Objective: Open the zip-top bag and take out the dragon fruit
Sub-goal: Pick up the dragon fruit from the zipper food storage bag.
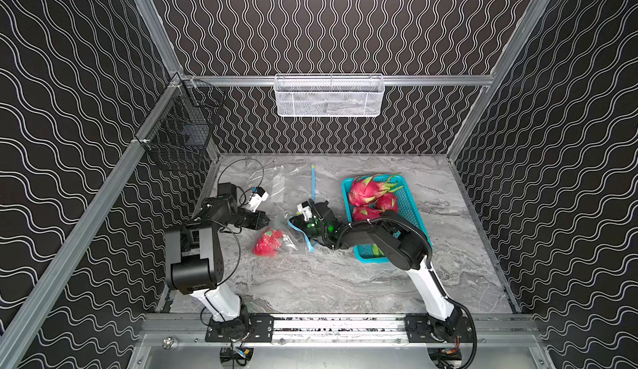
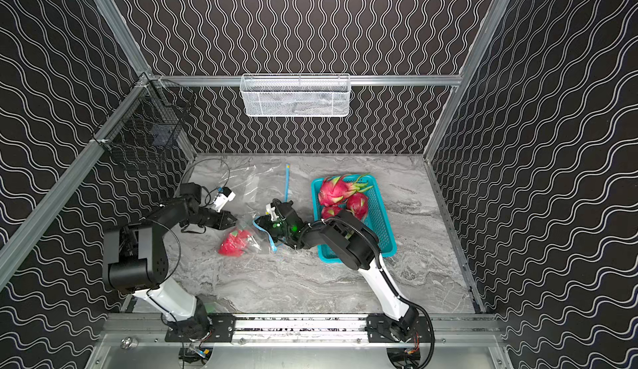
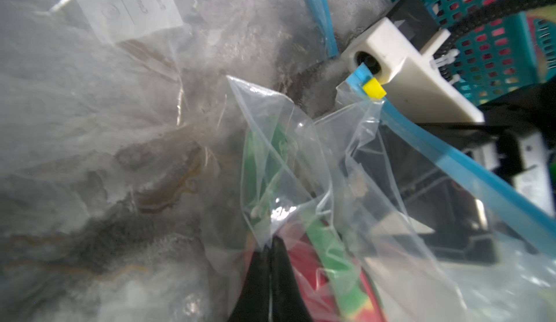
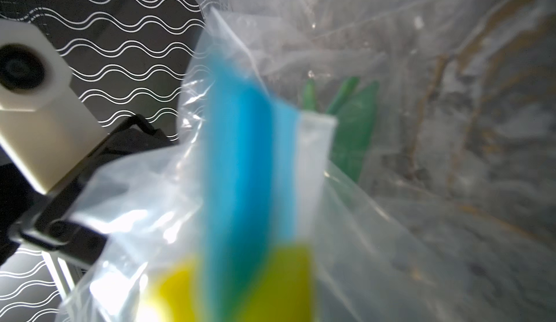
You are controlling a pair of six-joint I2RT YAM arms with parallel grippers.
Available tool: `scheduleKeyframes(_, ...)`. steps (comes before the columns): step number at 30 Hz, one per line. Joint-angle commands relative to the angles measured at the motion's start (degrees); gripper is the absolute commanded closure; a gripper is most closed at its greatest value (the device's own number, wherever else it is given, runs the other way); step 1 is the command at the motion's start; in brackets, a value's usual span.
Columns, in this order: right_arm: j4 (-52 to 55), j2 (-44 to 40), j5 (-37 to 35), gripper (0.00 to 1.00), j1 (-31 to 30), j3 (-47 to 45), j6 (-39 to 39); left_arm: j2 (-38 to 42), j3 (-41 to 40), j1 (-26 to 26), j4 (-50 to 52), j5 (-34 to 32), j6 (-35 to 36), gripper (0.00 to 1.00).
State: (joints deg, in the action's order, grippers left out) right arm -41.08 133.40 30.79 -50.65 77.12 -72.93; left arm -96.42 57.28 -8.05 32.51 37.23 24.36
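The zip-top bag (image 1: 288, 238) lies crumpled at mid-table with a red dragon fruit (image 1: 267, 243) inside, seen in both top views (image 2: 234, 243). My left gripper (image 1: 265, 219) is shut, pinching a fold of the bag's clear film (image 3: 270, 242) just above the fruit's red skin (image 3: 304, 263). My right gripper (image 1: 293, 219) is at the bag's blue zip strip (image 4: 240, 155). The yellow slider (image 4: 282, 281) sits blurred right at its jaws and hides the fingers. The strip curves loosely from the slider (image 3: 374, 88). Green fruit scales (image 4: 355, 130) show through the film.
A teal basket (image 1: 345, 184) right of the bag holds three dragon fruits (image 1: 366, 189), and my right arm reaches over it. An empty clear bag (image 1: 272, 181) lies behind. A white mesh basket (image 1: 328, 96) and a black wire basket (image 1: 179, 132) hang on the walls.
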Motion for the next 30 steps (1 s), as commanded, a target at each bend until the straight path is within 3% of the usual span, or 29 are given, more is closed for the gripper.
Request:
scheduleKeyframes(1,-5.9,1.6,3.5,0.48,-0.7,2.9,-2.0,-1.3,-0.9,2.7,5.1,-1.7,-0.5,1.0)
scheduleKeyframes(9,-9.8,5.3,3.8,0.52,-1.2,6.9,-7.0,-0.4,-0.2,9.2,4.5,-0.6,-4.1,1.0)
scheduleKeyframes(12,-13.2,6.5,2.7,0.55,-1.3,8.5,-9.2,-0.5,0.1,10.9,6.0,2.4,-4.7,1.0)
scheduleKeyframes(16,-13.1,6.0,2.6,0.61,-1.2,10.3,-8.0,-1.1,4.3,11.7,10.5,11.9,-6.7,1.0)
scheduleKeyframes(19,-12.8,3.1,1.9,0.74,-0.8,7.5,-5.1,-1.1,7.7,11.7,14.4,14.3,-4.1,1.0)
scheduleKeyframes(23,-18.0,-3.4,-0.3,1.0,0.4,-2.5,-2.4,0.6,11.4,7.9,17.1,12.8,-0.9,1.0)
scheduleKeyframes(26,-19.1,-9.3,-1.6,1.0,1.2,-9.4,2.8,1.6,14.9,2.5,18.5,9.2,2.0,1.0)
scheduleKeyframes(30,-15.4,-14.8,-1.8,1.0,1.7,-13.4,9.5,3.5,16.5,-1.1,18.4,3.4,6.1,1.0)
